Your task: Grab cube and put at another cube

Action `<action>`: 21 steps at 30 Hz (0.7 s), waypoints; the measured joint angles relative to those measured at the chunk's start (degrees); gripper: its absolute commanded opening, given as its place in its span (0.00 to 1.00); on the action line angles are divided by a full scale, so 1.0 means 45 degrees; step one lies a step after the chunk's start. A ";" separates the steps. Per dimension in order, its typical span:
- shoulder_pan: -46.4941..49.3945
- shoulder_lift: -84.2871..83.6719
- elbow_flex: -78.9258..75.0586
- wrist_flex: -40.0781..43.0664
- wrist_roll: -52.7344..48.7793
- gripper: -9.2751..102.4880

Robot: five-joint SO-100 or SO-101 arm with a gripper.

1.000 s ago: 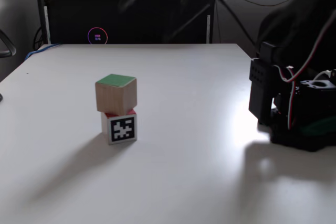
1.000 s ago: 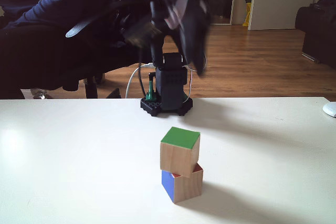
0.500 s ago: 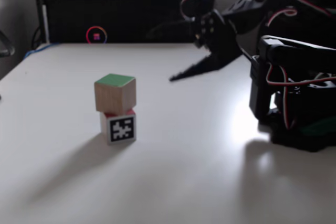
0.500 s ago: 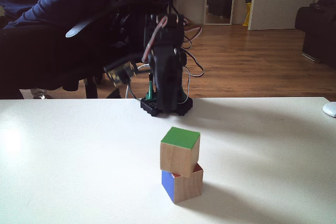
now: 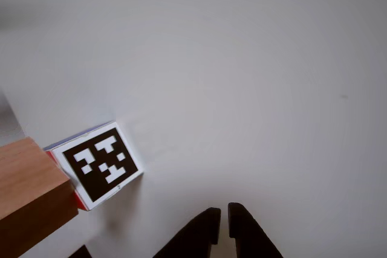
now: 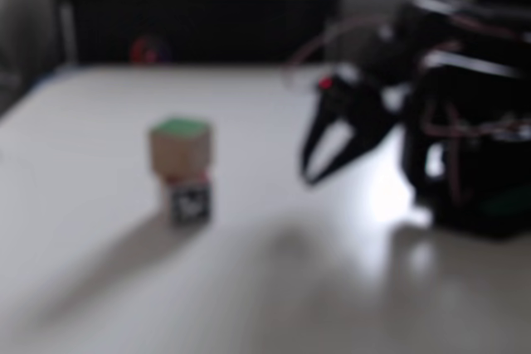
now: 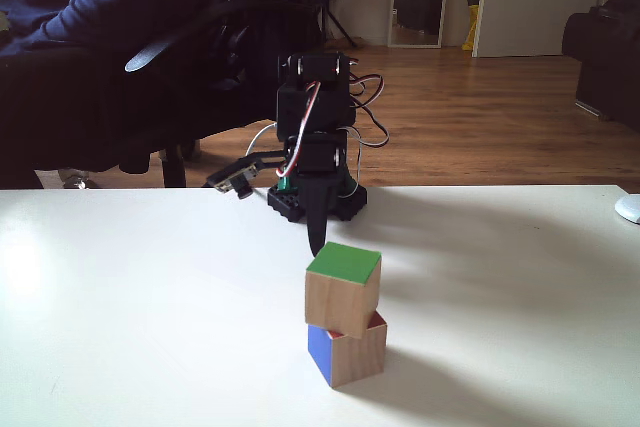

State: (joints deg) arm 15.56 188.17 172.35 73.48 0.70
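**Stack is up, but it sits crooked**

The cube (image 7: pixel 343 290) rests on top of another cube (image 7: pixel 348 350), green face up, in both fixed views. The one that looks toward the arm shows it turned against the lower block and shifted toward the left of that view, so a corner overhangs the blue face. The other view shows the same: the wooden block (image 5: pixel 30 194) juts out over the tagged cube (image 5: pixel 97 164). The task looks done, with nothing left but to keep it that way.

The pincer (image 5: pixel 219 219) holds nothing. Its two dark fingertips stand almost together with only a narrow slit between them, low over the bare tabletop (image 5: pixel 242 77) and to the right of the stack in that view. The blurred fixed view seems to show its fingers (image 6: pixel 309 151) spread further, so I trust the closer picture. There it stands apart from both cubes, near the arm's base (image 7: pixel 318 202).

The risks, as I judge them:
- A sweep of the arm toward the stack could clip the upper block, and the overhang leaves little margin before it tips off
- A knock to the tabletop could do the same
- The lower cube is small and light-looking, so a nudge might slide the whole stack
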 measured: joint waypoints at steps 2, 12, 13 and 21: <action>0.0000 0.0000 0.0000 0.0020 -0.0039 0.08; 0.0000 0.0000 0.0000 0.0020 -0.0098 0.09; 0.0000 0.0000 0.0000 0.0020 -0.0098 0.08; 0.0000 0.0000 0.0000 0.0020 -0.0098 0.08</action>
State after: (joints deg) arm 15.56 188.17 172.35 73.56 0.26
